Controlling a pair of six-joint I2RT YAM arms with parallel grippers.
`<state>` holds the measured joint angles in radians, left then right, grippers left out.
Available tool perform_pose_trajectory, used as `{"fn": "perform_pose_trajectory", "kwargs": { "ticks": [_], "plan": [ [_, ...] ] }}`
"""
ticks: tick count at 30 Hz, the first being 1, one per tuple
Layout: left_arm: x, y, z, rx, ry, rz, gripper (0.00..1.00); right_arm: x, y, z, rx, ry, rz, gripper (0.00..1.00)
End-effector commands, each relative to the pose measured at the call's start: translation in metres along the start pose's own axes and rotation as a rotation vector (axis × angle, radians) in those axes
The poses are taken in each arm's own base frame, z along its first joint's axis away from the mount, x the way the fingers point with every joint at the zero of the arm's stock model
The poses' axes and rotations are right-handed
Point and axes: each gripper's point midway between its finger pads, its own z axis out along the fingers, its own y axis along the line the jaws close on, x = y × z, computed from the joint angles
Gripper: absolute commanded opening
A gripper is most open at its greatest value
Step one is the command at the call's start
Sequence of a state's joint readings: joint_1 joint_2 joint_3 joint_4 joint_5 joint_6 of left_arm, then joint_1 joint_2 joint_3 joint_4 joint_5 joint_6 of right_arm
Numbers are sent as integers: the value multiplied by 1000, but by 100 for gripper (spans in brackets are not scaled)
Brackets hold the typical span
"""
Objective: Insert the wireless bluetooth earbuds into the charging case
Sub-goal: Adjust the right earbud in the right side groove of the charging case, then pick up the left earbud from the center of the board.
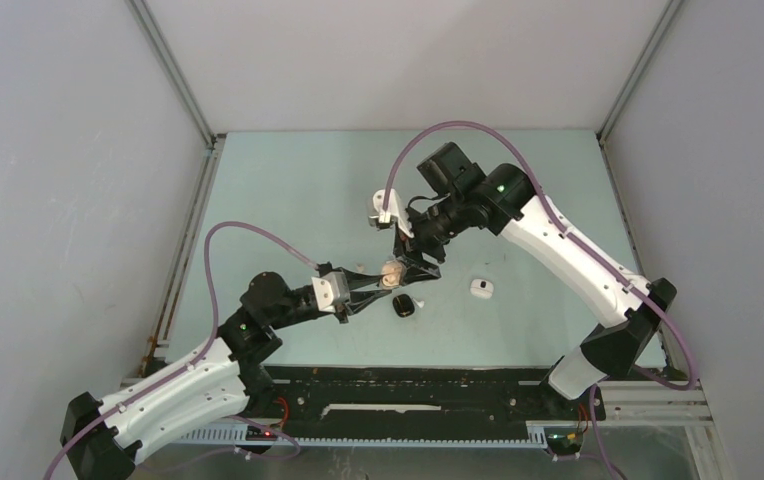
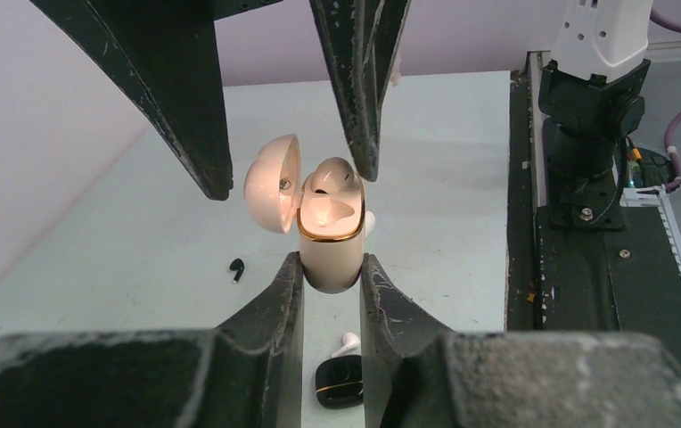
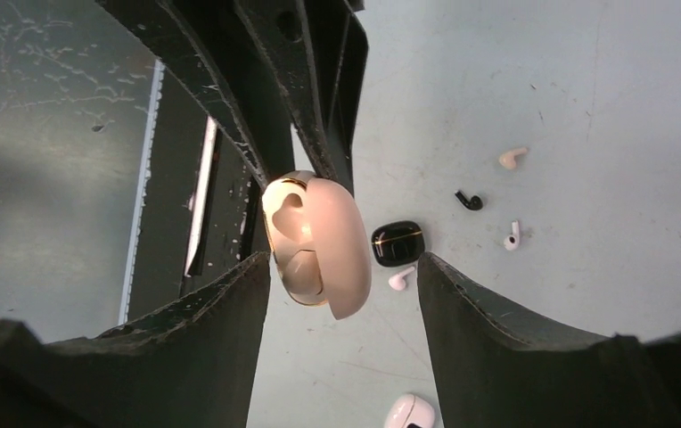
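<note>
My left gripper (image 2: pixel 331 267) is shut on a pale beige charging case (image 2: pixel 328 250) and holds it upright above the table, lid (image 2: pixel 273 183) swung open. A beige earbud (image 2: pixel 330 176) sits in the case's mouth, partly sticking out. My right gripper (image 3: pixel 344 263) is open and straddles the case (image 3: pixel 306 241) from above; its fingers (image 2: pixel 362 107) stand either side of lid and bud. Loose on the table lie a white earbud (image 3: pixel 399 279), a black earbud (image 3: pixel 469 200), a beige earbud (image 3: pixel 512 158) and another white earbud (image 3: pixel 512 237).
A closed black case with a gold band (image 1: pixel 404 305) lies on the table just under the held case. A white case (image 1: pixel 482 288) lies to its right. The black base rail (image 1: pixel 408 385) runs along the near edge.
</note>
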<state>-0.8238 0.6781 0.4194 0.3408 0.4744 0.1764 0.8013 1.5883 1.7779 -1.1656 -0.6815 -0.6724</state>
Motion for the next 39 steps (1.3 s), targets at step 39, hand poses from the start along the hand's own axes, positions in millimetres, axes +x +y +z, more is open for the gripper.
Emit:
{"fn": "perform_pose_trajectory", "kwargs": {
  "ticks": [39],
  "plan": [
    [-118,43,-116,-499,-450,-140,0,106,-209,141,318,141,125,36]
  ]
}}
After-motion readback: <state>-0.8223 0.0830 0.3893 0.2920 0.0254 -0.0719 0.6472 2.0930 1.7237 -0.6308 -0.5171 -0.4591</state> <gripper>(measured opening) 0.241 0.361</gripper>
